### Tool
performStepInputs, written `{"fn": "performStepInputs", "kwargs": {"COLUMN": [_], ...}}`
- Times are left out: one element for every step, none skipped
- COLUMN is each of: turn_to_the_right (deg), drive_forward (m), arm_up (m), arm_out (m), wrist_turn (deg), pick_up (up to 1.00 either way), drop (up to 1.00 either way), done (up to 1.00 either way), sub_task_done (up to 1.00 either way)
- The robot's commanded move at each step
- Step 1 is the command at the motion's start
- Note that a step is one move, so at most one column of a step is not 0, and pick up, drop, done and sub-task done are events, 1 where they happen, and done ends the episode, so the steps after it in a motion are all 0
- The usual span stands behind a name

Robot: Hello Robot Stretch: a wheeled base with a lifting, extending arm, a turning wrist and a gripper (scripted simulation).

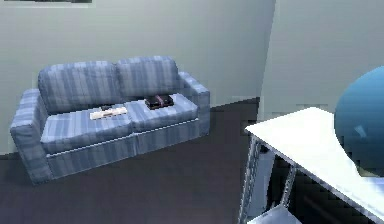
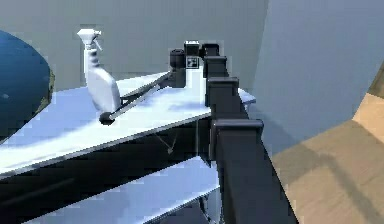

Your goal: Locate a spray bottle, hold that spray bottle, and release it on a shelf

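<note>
- Dark floor lies open between the striped sofa and the white shelf unit in the forward view.
- Arm side view: the spray bottle stands upright on the white shelf unit, near the gripper; whether the gripper holds anything cannot be told.

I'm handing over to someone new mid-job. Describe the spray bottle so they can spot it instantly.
In the arm side view, find the white table on the picture's left. On the tabletop, right of the big dark-blue round object, stands the spray bottle. It is the lone upright white thing there, slim with a trigger nozzle on top.
</note>
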Motion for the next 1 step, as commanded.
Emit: {"fn": "performStepInputs", "kwargs": {"turn_to_the_right": [0.0], "drive_forward": [0.0], "arm_up": [0.0], "arm_out": [0.0], "wrist_turn": [0.0], "pick_up": [0.0], "drop": [1.0], "done": [0.0], "sub_task_done": [0.0]}}
